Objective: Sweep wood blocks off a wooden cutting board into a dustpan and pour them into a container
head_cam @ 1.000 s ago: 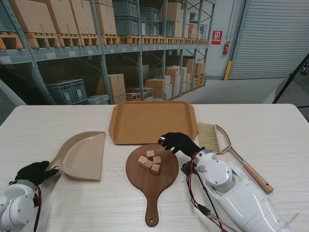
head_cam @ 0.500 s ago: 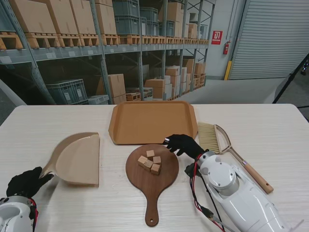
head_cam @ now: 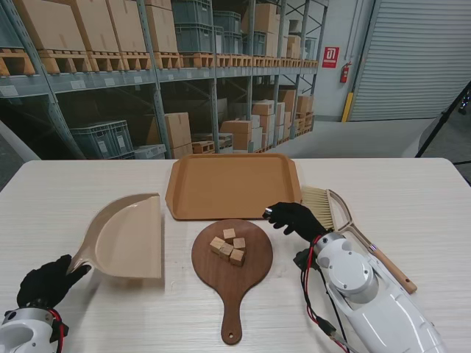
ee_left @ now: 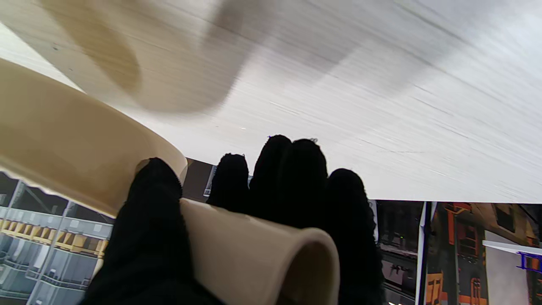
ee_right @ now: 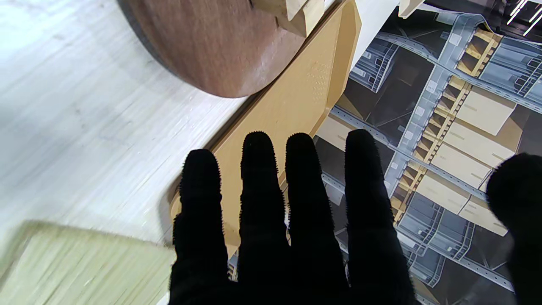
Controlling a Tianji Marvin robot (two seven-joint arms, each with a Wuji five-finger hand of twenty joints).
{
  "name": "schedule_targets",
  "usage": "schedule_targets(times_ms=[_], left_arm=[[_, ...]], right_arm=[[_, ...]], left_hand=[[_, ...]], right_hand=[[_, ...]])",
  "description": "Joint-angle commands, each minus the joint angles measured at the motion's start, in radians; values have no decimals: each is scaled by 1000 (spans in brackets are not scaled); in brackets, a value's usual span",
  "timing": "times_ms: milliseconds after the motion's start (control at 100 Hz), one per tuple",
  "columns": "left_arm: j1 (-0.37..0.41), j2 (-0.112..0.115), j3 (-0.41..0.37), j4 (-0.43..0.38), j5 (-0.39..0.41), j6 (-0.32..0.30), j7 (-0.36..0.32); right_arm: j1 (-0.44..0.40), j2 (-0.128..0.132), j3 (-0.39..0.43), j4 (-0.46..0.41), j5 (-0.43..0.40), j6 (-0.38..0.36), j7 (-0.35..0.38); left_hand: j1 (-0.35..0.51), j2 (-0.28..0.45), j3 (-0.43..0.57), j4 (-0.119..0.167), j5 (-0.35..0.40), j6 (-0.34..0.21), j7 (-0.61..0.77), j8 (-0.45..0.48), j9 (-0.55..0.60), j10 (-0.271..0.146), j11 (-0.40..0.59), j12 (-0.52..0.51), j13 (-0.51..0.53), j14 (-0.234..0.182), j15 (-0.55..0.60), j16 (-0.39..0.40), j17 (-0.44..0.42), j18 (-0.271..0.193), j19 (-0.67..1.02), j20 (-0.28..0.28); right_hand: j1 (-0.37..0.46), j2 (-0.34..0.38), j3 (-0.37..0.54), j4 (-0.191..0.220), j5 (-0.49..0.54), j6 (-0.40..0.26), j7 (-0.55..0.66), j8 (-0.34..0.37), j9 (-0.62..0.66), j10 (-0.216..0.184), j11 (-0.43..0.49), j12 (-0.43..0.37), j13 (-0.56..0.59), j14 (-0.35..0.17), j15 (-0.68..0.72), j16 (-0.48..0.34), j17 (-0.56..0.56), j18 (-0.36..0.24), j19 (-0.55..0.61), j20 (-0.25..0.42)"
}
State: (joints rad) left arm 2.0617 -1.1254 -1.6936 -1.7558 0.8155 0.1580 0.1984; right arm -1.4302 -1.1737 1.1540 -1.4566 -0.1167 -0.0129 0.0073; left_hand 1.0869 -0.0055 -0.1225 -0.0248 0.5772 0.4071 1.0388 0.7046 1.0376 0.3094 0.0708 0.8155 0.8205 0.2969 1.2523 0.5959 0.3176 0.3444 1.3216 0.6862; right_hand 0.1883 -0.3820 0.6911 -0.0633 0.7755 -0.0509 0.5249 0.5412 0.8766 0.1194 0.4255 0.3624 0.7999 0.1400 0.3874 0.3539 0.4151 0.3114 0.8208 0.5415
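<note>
Several small wood blocks (head_cam: 229,245) lie clustered on the round dark wooden cutting board (head_cam: 243,268) in the middle of the table. To its left the beige dustpan (head_cam: 125,237) is raised over the table, its handle (ee_left: 237,254) gripped by my left hand (head_cam: 48,282), black-gloved fingers (ee_left: 292,182) wrapped around it. My right hand (head_cam: 294,218) is open with fingers (ee_right: 262,199) spread, hovering between the board's right rim and the bristles of the hand brush (head_cam: 321,208). The tan tray (head_cam: 232,184) sits behind the board.
The brush's wooden handle (head_cam: 390,268) runs toward the right, nearer to me. The board's handle (head_cam: 232,323) points at me. Warehouse shelving with boxes stands beyond the table's far edge.
My left hand has drawn back toward me, and the dustpan has lifted and turned, its mouth now closer to the board. My right hand has shifted rightward from the board toward the brush.
</note>
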Motion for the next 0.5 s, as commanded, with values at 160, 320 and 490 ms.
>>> schedule_targets(times_ms=[160,320,490], left_arm=[[14,-1,29,-2,18,-41,-18],[10,5,48,11,36,-56,-24],[3,11,67,35,55,-69,-32]], right_arm=[[-41,9,32,-29,-28,4,-3],[-58,6,49,-37,-36,16,-21],[-69,6,62,-39,-42,24,-30]], left_hand=[[155,156,89,-2,67,0,43,21,59,-293,1364,21,63,-256,34,16,-4,6,29,32],[154,157,89,-2,63,0,41,23,57,-295,1362,22,60,-257,32,15,-6,2,28,32],[152,157,88,-2,61,-2,41,24,53,-298,1357,22,57,-258,28,15,-8,0,27,31]], right_hand=[[5,25,-15,21,25,-1,7,2,24,-2,15,14,23,-4,23,7,5,30,39,13],[7,25,-16,22,35,3,10,6,27,-1,15,15,24,-2,23,8,5,30,40,11],[8,25,-15,22,40,5,11,8,28,0,15,15,25,-1,24,9,6,29,42,10]])
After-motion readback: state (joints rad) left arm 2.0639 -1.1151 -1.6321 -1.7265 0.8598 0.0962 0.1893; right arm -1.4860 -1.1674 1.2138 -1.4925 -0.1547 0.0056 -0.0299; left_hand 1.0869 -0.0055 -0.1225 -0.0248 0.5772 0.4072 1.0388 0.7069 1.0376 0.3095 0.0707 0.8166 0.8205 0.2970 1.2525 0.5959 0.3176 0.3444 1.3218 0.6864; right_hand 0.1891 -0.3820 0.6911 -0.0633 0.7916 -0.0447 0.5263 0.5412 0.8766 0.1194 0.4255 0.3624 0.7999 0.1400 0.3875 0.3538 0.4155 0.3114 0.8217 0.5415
